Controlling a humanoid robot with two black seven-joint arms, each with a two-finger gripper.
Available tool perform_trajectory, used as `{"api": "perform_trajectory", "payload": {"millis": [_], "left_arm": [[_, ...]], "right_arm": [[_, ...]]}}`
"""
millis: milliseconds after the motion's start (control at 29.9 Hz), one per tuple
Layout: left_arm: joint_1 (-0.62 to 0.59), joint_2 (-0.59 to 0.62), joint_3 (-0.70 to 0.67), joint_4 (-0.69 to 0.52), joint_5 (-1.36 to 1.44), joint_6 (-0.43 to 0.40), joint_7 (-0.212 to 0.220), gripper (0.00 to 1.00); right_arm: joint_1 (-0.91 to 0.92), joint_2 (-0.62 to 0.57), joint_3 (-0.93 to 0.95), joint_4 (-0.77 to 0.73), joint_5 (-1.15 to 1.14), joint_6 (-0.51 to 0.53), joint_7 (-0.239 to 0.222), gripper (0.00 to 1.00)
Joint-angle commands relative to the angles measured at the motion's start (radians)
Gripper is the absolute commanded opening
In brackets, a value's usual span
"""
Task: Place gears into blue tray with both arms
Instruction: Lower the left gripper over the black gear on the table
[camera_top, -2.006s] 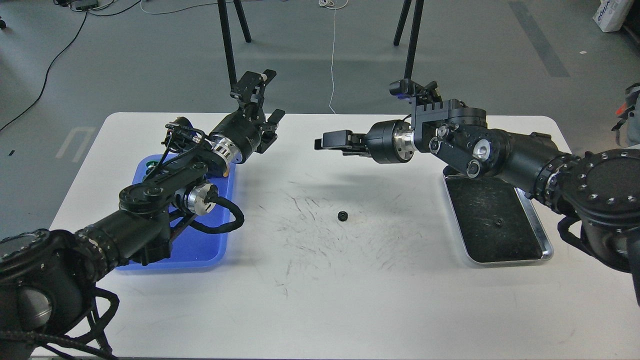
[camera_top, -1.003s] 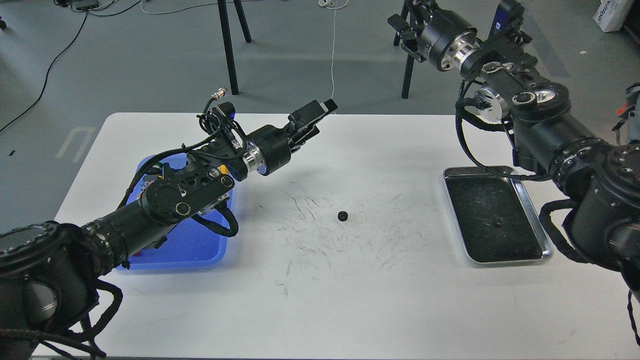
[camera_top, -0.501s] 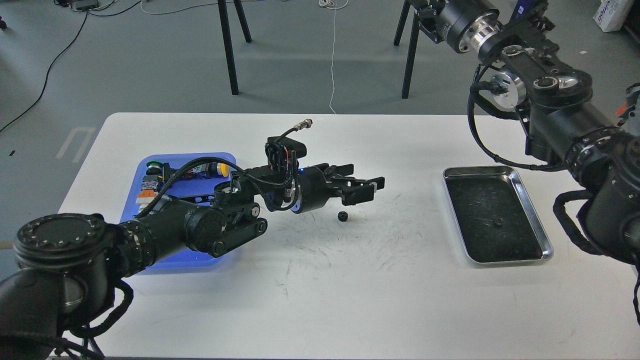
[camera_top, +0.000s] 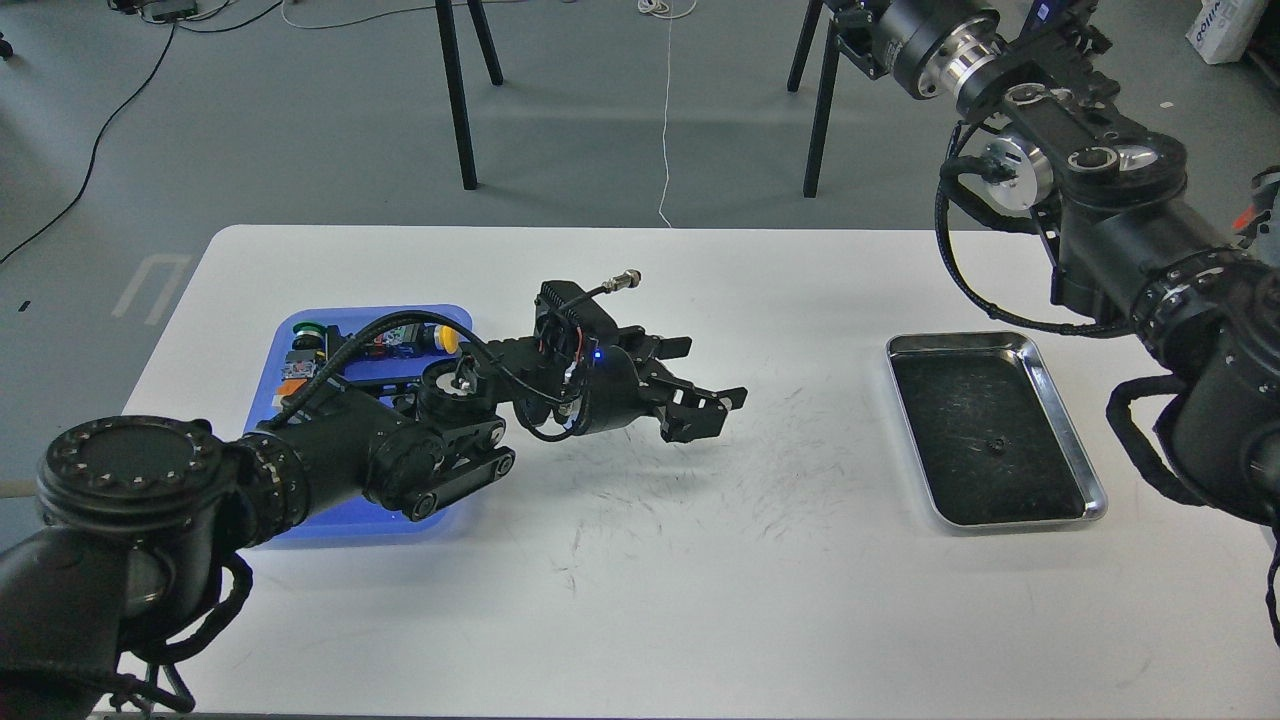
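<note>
The left gripper, fingers spread, hangs low over mid-table, well clear of the blue tray and the silver tray holding one gear; the right gripper lies out of frame.
</note>
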Motion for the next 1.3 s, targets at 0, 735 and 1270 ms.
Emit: {"api": "perform_trajectory", "payload": {"millis": [0,735,1270], "left_arm": [[-0.002,0.0,0.052,0.009,0.01,0.013,0.0,0.99],[0.006,0.0,0.094,0.011,0.076,0.027,0.0,0.86],[0.004,0.0,0.094,-0.055,0.063,0.03,0.0,0.79]], "right_arm": [[0.003,-0.001,-0.002,0.0,0.0,0.0,0.0,0.98],[0.009,0.022,-0.002,0.005,0.0,0.0,0.0,0.98],[-0.004,0.025,-0.006,0.017,0.0,0.0,0.0,0.98]]}}
